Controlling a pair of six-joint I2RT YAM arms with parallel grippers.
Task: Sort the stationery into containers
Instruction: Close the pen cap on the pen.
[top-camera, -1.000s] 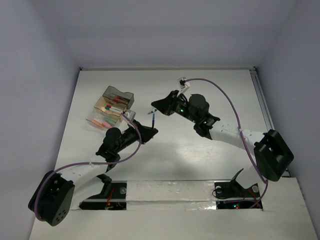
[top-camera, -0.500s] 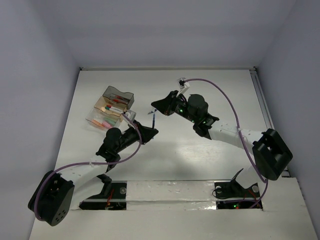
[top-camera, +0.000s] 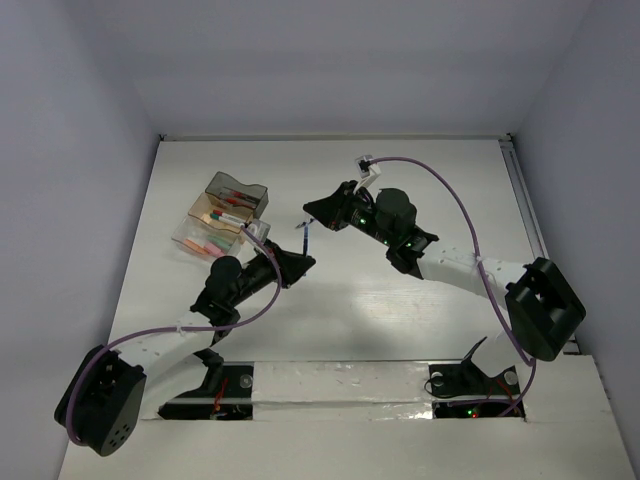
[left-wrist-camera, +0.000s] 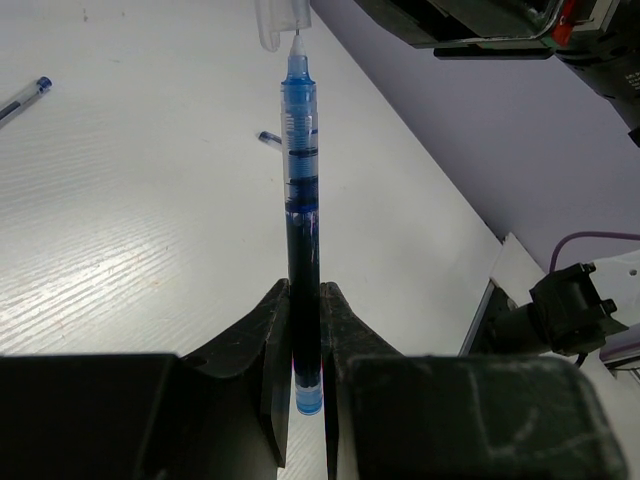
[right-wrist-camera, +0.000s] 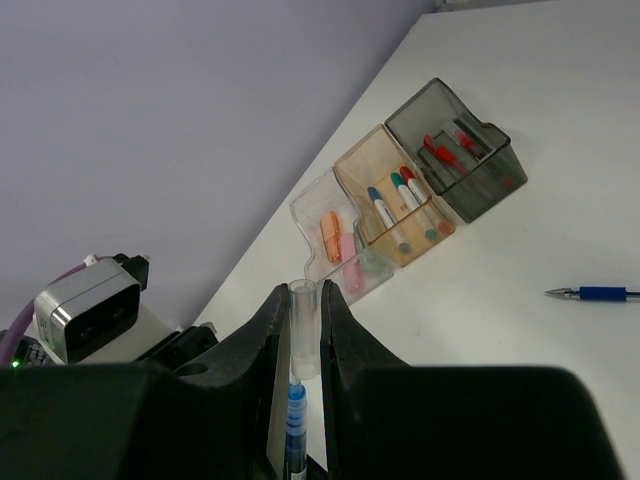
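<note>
Above mid-table, near the containers (top-camera: 225, 181), the left gripper (left-wrist-camera: 303, 295) is pinching the blue pen (left-wrist-camera: 301, 200) while the right gripper (right-wrist-camera: 300, 297) is clamping its clear cap (right-wrist-camera: 303, 345) at the nib, and any misalignment could bend the tip or drop the pen.

pen (left-wrist-camera: 302, 200): clear glossy plastic | cap (right-wrist-camera: 303, 325): clear plastic | trays (right-wrist-camera: 428, 236): transp. plastic | table (left-wrist-camera: 120, 230): matt white

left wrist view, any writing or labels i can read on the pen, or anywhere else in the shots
None readable.
The pen in the left gripper has dark bands on its barrel, too blurred to read as print.
The cap in the right gripper and the trays show no label.
</note>
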